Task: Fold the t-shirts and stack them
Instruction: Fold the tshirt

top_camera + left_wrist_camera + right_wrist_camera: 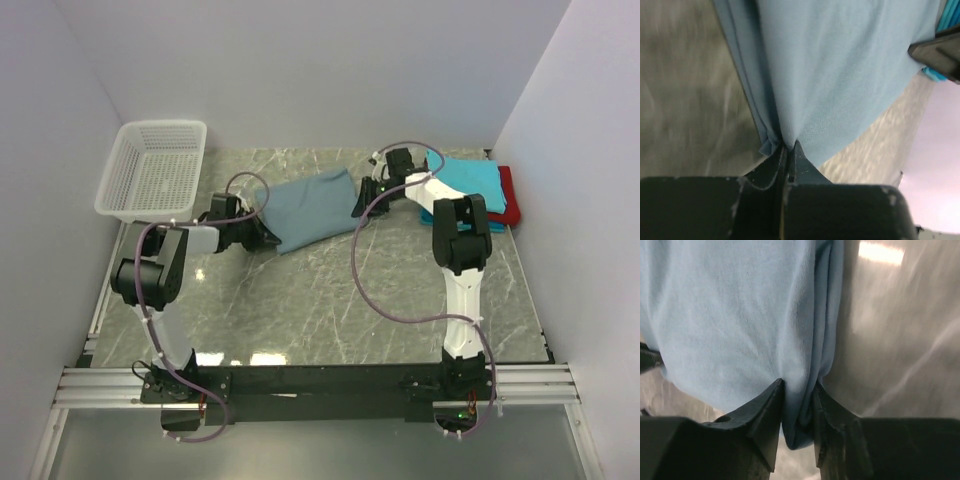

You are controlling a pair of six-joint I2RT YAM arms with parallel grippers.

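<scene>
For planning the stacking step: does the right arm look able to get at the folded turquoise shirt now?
Likely yes for reach, but not freely: the turquoise shirt lies close by the right gripper with nothing between, yet its jaws hold the grey-blue t-shirt by its edge.

The grey-blue tee (312, 207) is a plain dusty grey-blue with no print; close up in the wrist views its fine knit looks a paler sky blue. The turquoise shirt (470, 178) is bright and plain, with a deeper blue edge at its border. The red shirt (509, 190) is solid red. The basket (155, 170) is white with a fine grid mesh. The table (300, 300) is grey-green marble streaked with thin white veins. The left gripper (788, 145) and the right gripper (799, 390) are matt black, the left one flecked with pale scuffs. The arms (462, 290) are black and white, their cables (360, 270) dull purple. The walls (300, 70) are pale lavender-white.
</scene>
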